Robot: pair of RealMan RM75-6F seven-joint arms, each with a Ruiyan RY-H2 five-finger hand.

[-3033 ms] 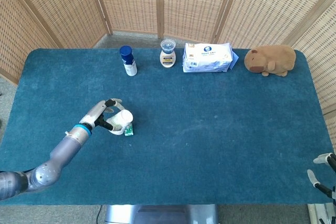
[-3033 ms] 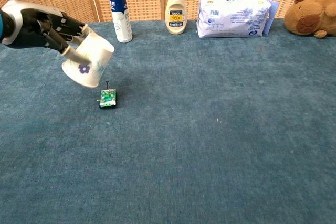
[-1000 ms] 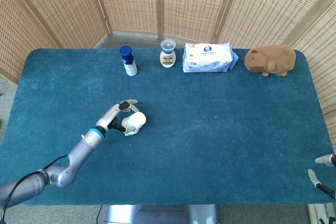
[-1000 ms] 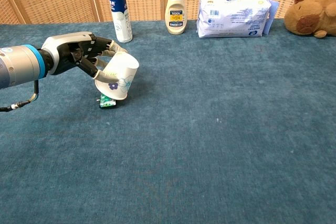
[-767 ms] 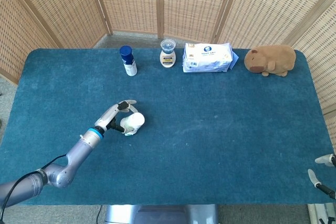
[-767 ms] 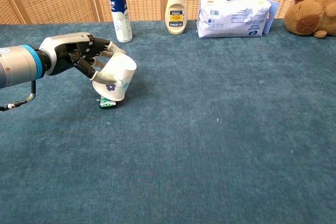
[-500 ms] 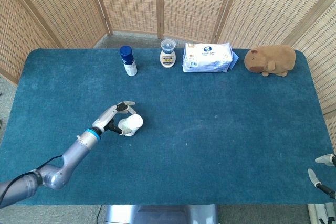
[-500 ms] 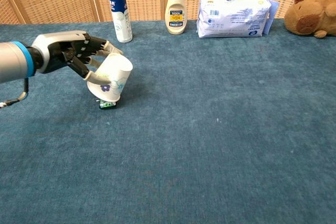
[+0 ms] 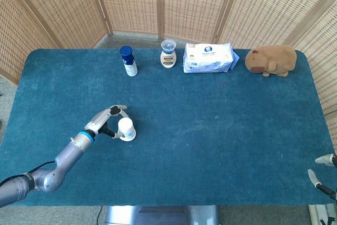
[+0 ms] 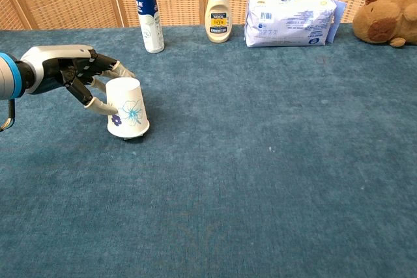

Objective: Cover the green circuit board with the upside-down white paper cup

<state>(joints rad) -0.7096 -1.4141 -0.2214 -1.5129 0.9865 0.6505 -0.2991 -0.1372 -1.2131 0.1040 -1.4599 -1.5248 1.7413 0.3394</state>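
White paper cup (image 10: 128,118): standing upside down on table (image 10: 273,180), hiding the circuit board. Left hand (image 10: 75,73): fingers spreading, fingertips touching the cup. Right hand (image 9: 322,173): mostly cropped; posture indeterminable.

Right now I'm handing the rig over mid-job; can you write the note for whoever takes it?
Left hand: beside the cup, fingers spread, at least one fingertip touching its side; it does not look gripped.
Right hand: at the table's near right edge, only partly in view, holding nothing I can see.
Cup: upside down, rim not yet flat on the cloth, standing upright.
Board: not visible in the head view; the chest view shows only a dark sliver at the cup's near rim, so it looks covered.
Done: cup set over the board.
Left: draw the left hand away without tipping the cup, then check the rim sits flat.
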